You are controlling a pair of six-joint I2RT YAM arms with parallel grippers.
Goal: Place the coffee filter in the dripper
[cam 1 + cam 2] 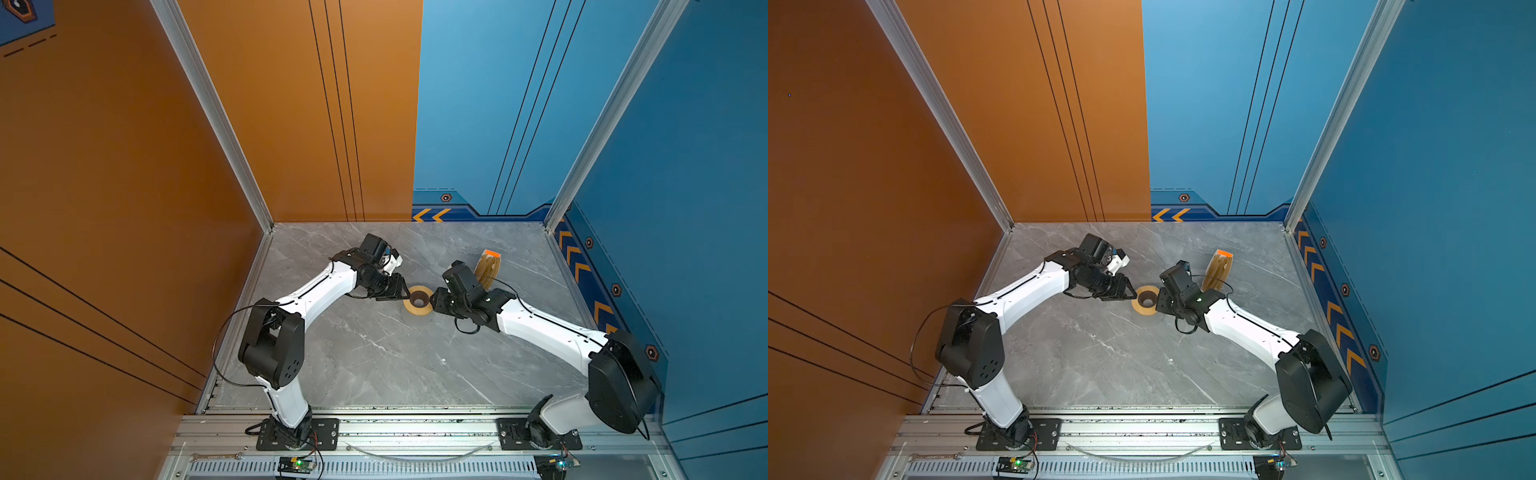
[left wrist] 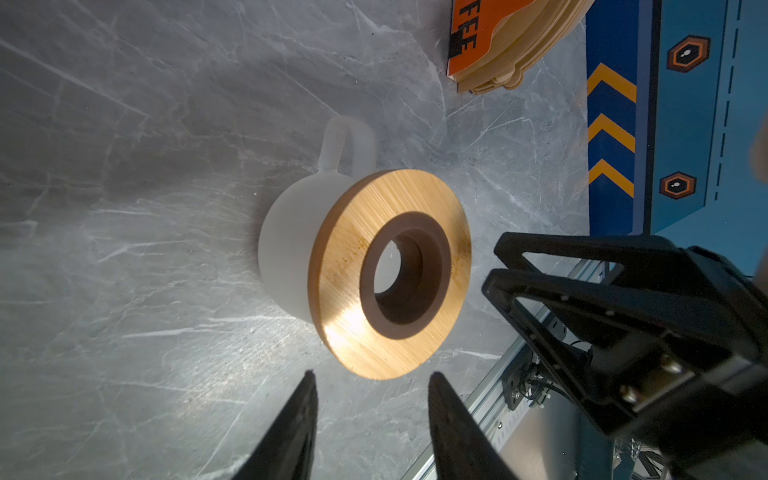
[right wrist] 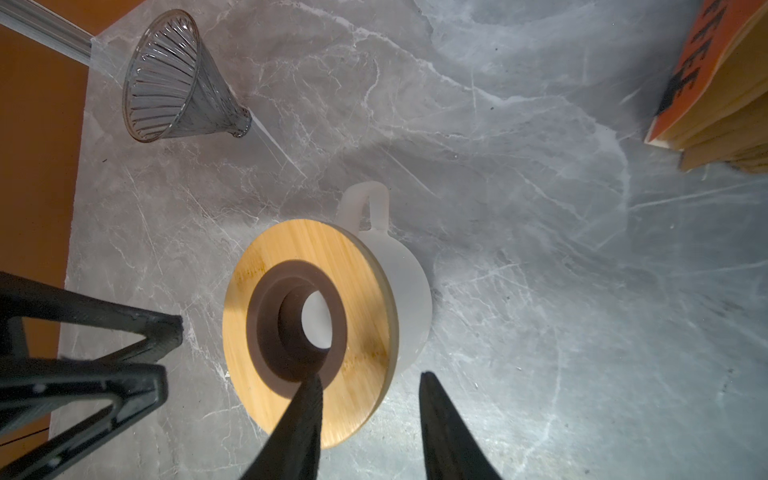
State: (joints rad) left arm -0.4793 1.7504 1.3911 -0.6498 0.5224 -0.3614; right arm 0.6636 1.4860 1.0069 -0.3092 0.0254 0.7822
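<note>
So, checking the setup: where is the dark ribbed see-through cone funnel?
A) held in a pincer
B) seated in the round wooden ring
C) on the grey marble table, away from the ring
C: the right wrist view shows the dark ribbed funnel on the marble table, apart from the wooden ring.

Table point(image 1: 374, 353): grey marble-look slab, smooth, soft sheen. Ring point(image 2: 345, 266): bamboo-like wood, fine straight grain, satin, around a matt dark-brown collar point(image 2: 436, 249), rubbery-looking. Jug point(image 2: 286, 249): frosted white, translucent, matt. Dripper point(image 3: 174, 83): smoky, see-through, ribbed, glossy; glass or plastic, hard to tell. Filter stack point(image 2: 540, 33): tan paper, matt, under an orange printed strip point(image 2: 498, 20). Fingers point(image 2: 291, 424): black plastic, matt. Rails point(image 1: 415, 424): brushed aluminium.
</note>
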